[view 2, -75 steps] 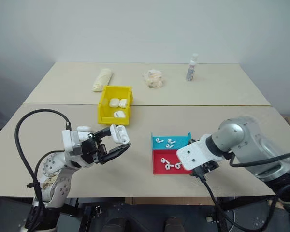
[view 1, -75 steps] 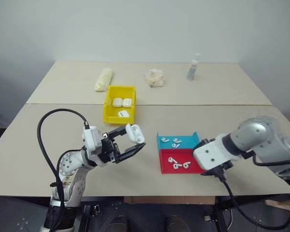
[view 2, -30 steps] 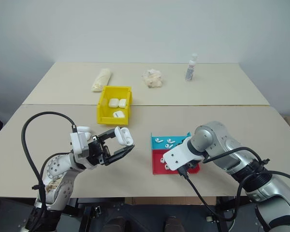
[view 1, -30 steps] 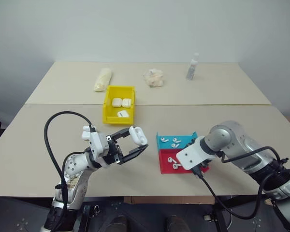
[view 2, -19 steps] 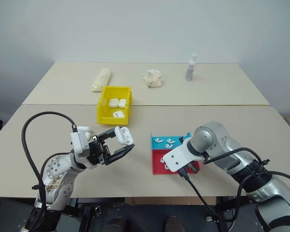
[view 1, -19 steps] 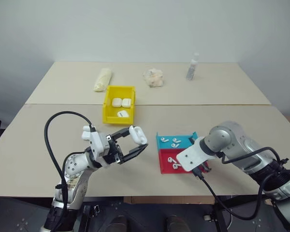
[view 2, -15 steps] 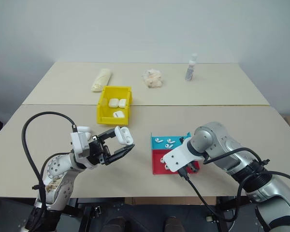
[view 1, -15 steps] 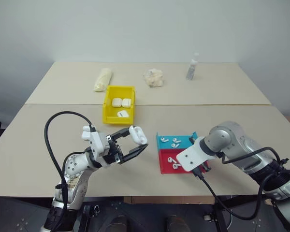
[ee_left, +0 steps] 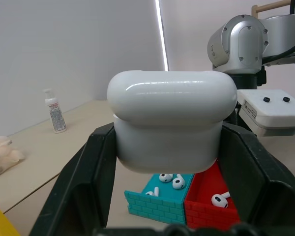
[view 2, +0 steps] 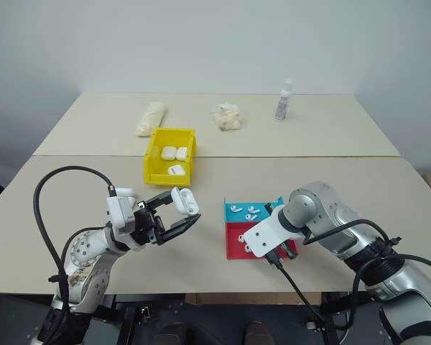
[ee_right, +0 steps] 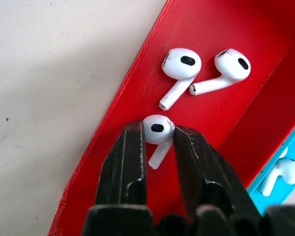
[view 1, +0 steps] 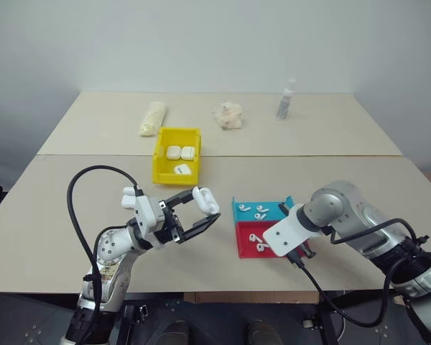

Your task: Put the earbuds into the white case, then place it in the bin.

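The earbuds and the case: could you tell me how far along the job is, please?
Done: three cases lie in the yellow bin. In hand: the left gripper holds a white case; the right gripper pinches an earbud in the red tray. Left: loading both earbuds, then binning the case.

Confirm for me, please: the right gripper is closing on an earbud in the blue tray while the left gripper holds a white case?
Not quite: the right gripper is closing on an earbud in the red tray, as the right wrist view shows. The left gripper does hold a white case.

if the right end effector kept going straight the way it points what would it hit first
Likely the floor of the red tray. The right end effector points down into it, fingers already closed around one earbud, so the tray floor lies just beyond.
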`<state>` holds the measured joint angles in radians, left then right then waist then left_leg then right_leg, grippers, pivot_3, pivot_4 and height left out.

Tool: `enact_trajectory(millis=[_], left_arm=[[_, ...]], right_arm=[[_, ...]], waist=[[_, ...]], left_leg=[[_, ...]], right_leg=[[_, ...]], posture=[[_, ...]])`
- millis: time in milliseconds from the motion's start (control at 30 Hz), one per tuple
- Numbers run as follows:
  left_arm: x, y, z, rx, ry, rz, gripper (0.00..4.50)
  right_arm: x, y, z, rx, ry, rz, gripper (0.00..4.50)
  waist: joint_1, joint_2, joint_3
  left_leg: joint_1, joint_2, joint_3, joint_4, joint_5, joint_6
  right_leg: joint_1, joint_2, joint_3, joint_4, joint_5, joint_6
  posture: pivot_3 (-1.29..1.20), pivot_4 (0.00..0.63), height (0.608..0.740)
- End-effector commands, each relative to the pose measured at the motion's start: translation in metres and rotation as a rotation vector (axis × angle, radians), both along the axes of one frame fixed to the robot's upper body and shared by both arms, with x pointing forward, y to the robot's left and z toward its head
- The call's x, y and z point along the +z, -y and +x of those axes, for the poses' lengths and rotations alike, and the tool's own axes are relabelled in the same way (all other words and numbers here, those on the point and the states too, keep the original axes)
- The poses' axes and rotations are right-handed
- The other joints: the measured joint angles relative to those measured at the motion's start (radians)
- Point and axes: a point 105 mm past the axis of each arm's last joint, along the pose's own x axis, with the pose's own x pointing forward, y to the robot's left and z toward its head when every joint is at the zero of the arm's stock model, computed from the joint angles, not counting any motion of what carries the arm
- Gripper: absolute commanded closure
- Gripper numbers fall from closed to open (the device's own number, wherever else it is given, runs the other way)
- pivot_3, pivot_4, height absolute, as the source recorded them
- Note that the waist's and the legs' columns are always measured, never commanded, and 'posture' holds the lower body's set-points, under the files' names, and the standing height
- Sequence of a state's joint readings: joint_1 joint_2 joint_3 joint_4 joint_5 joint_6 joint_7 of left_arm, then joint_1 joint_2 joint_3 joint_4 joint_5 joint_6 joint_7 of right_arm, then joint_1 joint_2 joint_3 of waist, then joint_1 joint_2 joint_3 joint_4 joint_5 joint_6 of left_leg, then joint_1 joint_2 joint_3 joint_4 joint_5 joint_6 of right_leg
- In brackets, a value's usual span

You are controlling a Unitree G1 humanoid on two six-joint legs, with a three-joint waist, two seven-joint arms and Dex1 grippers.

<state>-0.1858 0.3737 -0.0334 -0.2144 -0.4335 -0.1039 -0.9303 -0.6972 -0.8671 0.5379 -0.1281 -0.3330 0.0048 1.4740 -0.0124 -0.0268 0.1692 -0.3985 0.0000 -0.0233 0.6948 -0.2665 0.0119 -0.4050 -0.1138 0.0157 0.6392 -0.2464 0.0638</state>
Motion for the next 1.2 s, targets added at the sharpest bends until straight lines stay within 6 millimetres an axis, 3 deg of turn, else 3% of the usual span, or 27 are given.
enact_trajectory(millis=[33, 267, 500, 600, 767, 933, 1200], left_arm=[[0.011, 0.004, -0.007, -0.023, 0.05, -0.004, 1.72], [0.014, 0.006, -0.006, -0.031, 0.064, -0.011, 1.72], [0.031, 0.018, -0.014, -0.135, 0.099, -0.067, 1.72], [0.041, 0.03, -0.019, -0.236, 0.11, -0.107, 1.72], [0.045, 0.041, -0.023, -0.356, 0.116, -0.089, 1.72], [0.056, 0.048, -0.024, -0.423, 0.132, -0.101, 1.72], [0.061, 0.049, -0.03, -0.471, 0.162, -0.082, 1.72]], right_arm=[[0.004, 0.001, 0.002, 0.002, 0.027, 0.001, 3.77], [0.012, 0.001, 0.004, -0.032, 0.059, 0.042, 3.77], [0.096, 0.002, -0.008, -0.148, 0.162, 0.42, 3.77], [0.159, -0.002, -0.027, -0.159, 0.144, 0.862, 3.77], [0.206, -0.011, -0.047, -0.066, 0.117, 1.289, 3.77], [0.214, -0.027, -0.066, 0.099, 0.03, 1.493, 3.77], [0.186, -0.039, -0.075, 0.176, -0.123, 1.492, 3.77]], waist=[[0.0, 0.0, 0.0], [0.0, 0.0, 0.0], [0.004, 0.001, 0.0], [0.005, 0.0, 0.001], [0.003, 0.001, 0.0], [0.0, 0.001, 0.0], [0.0, 0.001, 0.0]], left_leg=[[0.0, 0.0, 0.0, 0.0, 0.0, 0.0], [0.0, 0.0, 0.0, 0.0, 0.0, 0.0], [-0.001, 0.0, -0.001, 0.0, 0.0, 0.0], [0.0, 0.0, -0.001, 0.0, 0.0, 0.0], [0.0, 0.0, -0.001, 0.0, 0.0, 0.0], [0.0, 0.0, -0.001, -0.001, 0.0, 0.0], [-0.001, 0.0, -0.001, -0.001, 0.0, 0.001]], right_leg=[[0.0, 0.0, 0.0, 0.0, 0.0, 0.0], [0.0, 0.0, 0.0, 0.0, 0.0, 0.0], [0.0, 0.0, 0.0, 0.0, 0.0, 0.0], [0.001, 0.0, -0.001, 0.0, 0.0, 0.0], [0.001, 0.0, 0.0, 0.001, 0.0, 0.0], [0.001, 0.0, -0.001, 0.002, 0.0, 0.0], [0.001, 0.0, -0.001, 0.002, 0.0, 0.0]], posture=[[0.0, 0.15, 0.74], [0.0, 0.15, 0.74], [0.0, 0.15, 0.74], [0.0, 0.15, 0.74], [0.0, 0.15, 0.74], [0.0, 0.15, 0.74], [0.0, 0.15, 0.74]])
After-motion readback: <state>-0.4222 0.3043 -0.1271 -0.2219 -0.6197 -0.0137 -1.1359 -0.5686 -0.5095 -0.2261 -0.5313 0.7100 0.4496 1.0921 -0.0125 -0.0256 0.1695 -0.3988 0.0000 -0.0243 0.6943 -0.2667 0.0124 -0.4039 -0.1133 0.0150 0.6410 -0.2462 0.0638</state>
